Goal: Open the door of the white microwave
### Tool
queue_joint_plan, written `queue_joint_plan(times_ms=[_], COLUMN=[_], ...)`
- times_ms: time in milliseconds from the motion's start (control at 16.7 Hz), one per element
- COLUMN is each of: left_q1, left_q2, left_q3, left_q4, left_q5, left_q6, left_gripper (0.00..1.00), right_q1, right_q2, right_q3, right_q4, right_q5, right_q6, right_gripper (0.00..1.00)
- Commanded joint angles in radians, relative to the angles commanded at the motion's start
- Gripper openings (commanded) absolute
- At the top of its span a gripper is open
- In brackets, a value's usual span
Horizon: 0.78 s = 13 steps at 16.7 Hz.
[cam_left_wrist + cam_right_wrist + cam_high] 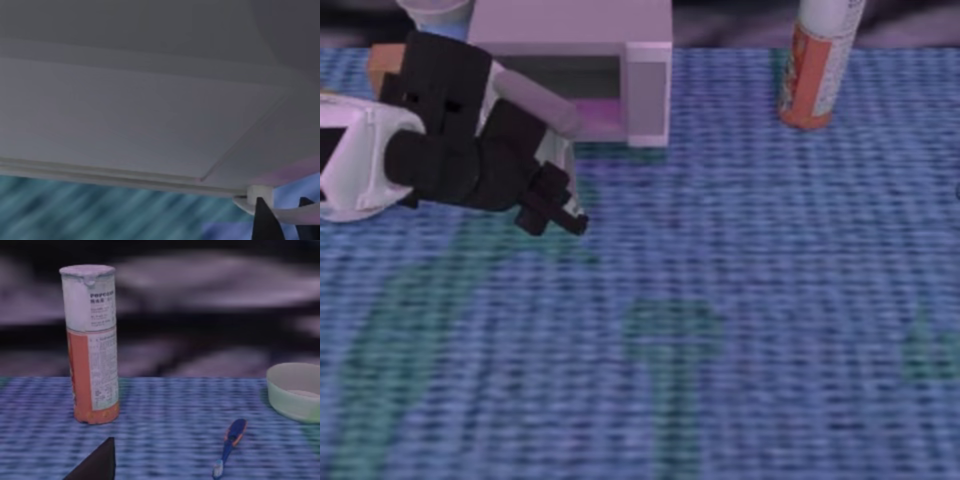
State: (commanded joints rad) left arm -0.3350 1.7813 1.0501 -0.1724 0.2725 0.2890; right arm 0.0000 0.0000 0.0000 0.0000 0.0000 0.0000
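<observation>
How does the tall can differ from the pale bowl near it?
The can stands tall and narrow; the bowl is low and wide. The can is orange below and white above, with printed text; the bowl is plain pale green. The can's top is closed; the bowl is open. Both are round and rest upright on the blue cloth.

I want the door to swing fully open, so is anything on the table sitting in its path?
Nothing visible does. The door of the white microwave is already swung partly out, with the left end effector right at it. The canister stands well off toward the table's right.
</observation>
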Motion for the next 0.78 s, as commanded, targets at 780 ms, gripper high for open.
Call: queue_joint_plan(times_ms=[780], left_q1=[0.0], left_q2=[0.0], left_q3=[0.0], left_q4=[0.0], left_q5=[0.0], left_q6=[0.0], left_gripper=[0.0], right_q1=[0.0], right_q2=[0.0], right_q3=[0.0], right_q4=[0.0], right_q5=[0.0], right_q6=[0.0], right_gripper=[1.0])
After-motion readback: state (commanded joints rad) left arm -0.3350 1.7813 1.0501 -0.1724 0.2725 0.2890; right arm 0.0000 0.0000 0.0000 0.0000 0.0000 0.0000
